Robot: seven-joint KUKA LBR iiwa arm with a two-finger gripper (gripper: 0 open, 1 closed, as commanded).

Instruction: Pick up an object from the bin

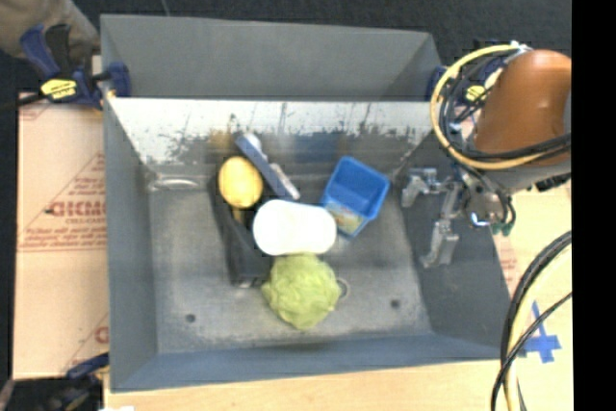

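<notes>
Grey bin wall (460, 301) sits just beside the released, empty jaws; lowering here, you risk striking it.

heap mid-bin, bare floor at the sides
the bin (178, 294) floor is bare along the left wall and at the right front corner; the centre is blocked by a heap of yellow ball (240, 182), white oval (294, 227), green crumpled lump (302, 290) and black block (238, 250), a blue box (355, 192) just to its right
</notes>
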